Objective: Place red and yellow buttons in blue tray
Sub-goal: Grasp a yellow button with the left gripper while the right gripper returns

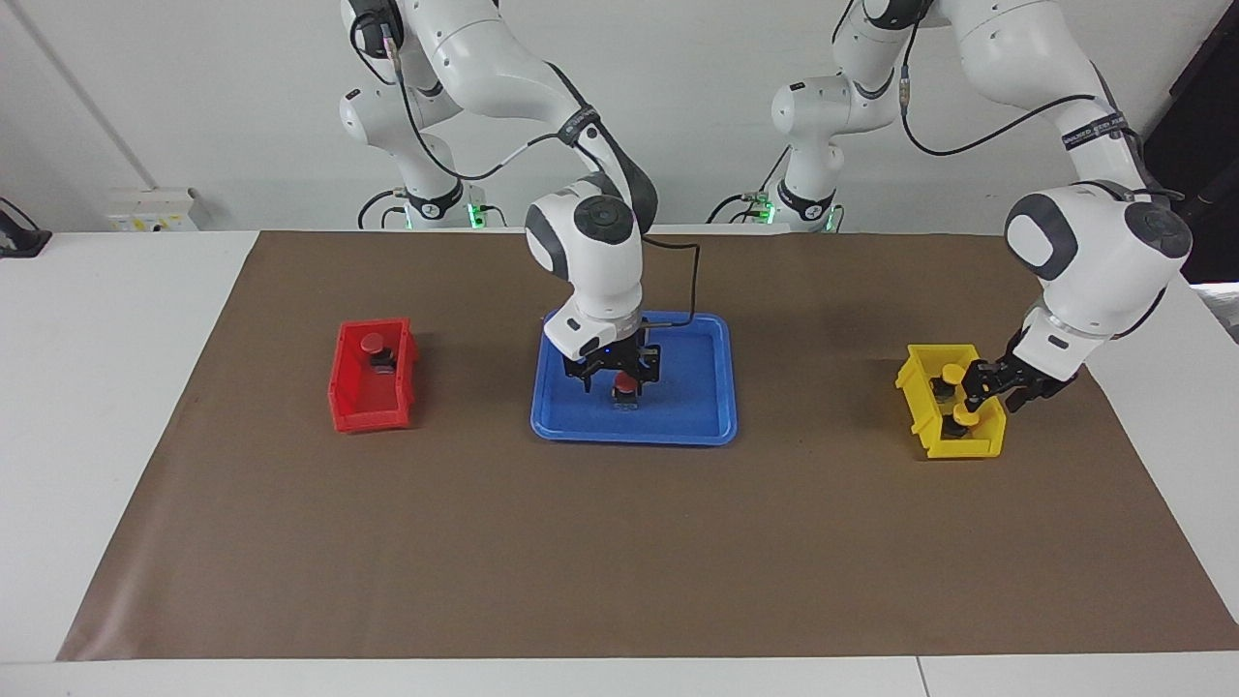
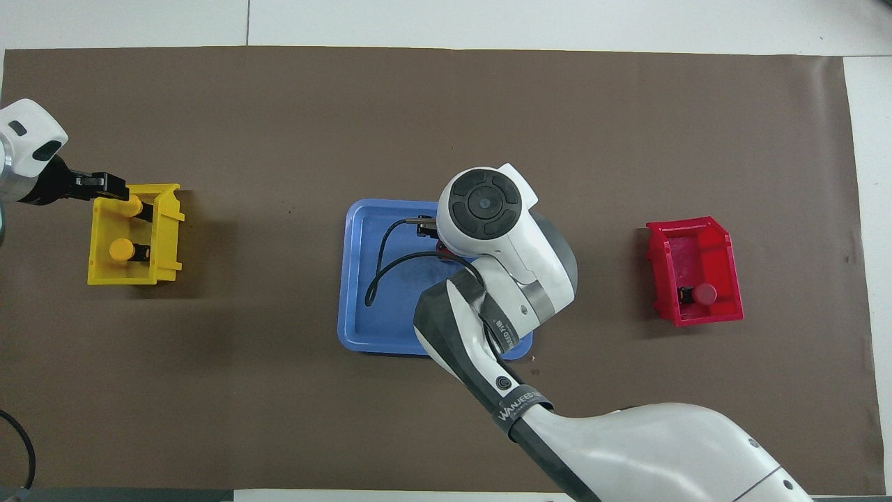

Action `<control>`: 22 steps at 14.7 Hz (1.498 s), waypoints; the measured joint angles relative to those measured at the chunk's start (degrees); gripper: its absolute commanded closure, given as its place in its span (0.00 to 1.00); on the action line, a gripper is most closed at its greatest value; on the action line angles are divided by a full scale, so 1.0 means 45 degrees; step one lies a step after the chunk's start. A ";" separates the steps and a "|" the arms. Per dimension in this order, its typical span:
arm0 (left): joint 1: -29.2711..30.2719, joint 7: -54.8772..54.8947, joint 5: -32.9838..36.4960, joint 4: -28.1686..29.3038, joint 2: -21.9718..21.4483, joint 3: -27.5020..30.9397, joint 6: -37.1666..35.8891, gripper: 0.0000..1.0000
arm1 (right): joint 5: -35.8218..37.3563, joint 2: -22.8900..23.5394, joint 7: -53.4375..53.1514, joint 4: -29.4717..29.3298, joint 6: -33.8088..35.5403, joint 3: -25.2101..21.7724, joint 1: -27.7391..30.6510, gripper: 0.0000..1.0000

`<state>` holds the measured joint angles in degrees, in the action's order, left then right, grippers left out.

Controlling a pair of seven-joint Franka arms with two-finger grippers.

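The red button (image 1: 626, 388) stood in the blue tray (image 1: 697, 387), light, rigid, slick-capped, best pinched at its boxy base; the right gripper (image 1: 619, 376) hung over it, jaws parted; the left gripper (image 1: 971, 380), at a yellow button (image 1: 952, 373) in the yellow bin (image 1: 953, 447), jaws' state unclear.

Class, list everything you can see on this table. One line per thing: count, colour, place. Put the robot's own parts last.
brown mat: one, brown, covering the table.
blue tray: one, blue, mid-table.
red bin: one, red, toward the right arm's end.
yellow bin: one, yellow, toward the left arm's end.
red buttons: two, red caps; one in the blue tray, one in the red bin.
yellow buttons: two, yellow caps; both in the yellow bin.
right gripper: one, black, open over the tray's red button.
left gripper: one, black, at the yellow bin.
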<state>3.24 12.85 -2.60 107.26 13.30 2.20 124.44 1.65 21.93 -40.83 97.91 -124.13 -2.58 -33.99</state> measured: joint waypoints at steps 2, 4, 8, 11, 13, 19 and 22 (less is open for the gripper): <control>-0.0018 0.0000 0.0000 0.0314 0.0143 -0.0028 0.0461 0.34 | 0.0354 -0.0818 0.0608 -0.0115 0.1209 -0.0028 0.0847 0.00; -0.0110 0.0000 0.0000 0.0673 0.0196 -0.0041 0.0937 0.34 | 0.0418 -0.1976 0.2433 0.0328 0.2362 -0.0047 0.2020 0.00; -0.0169 0.0000 0.0000 0.0863 0.0207 -0.0040 0.1128 0.57 | 0.0346 -0.4760 0.6187 0.3214 0.2498 -0.0070 0.4892 0.00; -0.0168 0.0000 0.0000 0.0884 0.0208 -0.0037 0.1128 0.98 | -0.0637 -0.6145 0.8992 0.5381 0.1774 -0.0062 0.6705 0.04; -0.0161 -0.0001 0.0000 0.0862 0.0205 -0.0020 0.1093 0.98 | -0.0989 -0.6535 0.9999 0.6457 0.1023 -0.0073 0.7333 0.10; -0.0478 0.0026 0.1447 -0.2709 0.0004 -0.0102 -0.3109 0.98 | -0.1075 -0.6610 1.0721 0.8086 -0.0578 -0.0034 0.7538 0.23; -0.2179 -0.2111 0.1298 -0.3601 0.0018 -0.0211 -0.3945 0.99 | -0.1074 -0.6516 1.0731 0.8531 -0.1185 -0.0033 0.7593 0.28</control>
<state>-6.57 3.35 3.24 91.06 13.38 1.25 106.69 -3.18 -7.40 7.46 136.30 -129.46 -2.74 0.18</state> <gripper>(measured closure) 0.590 0.242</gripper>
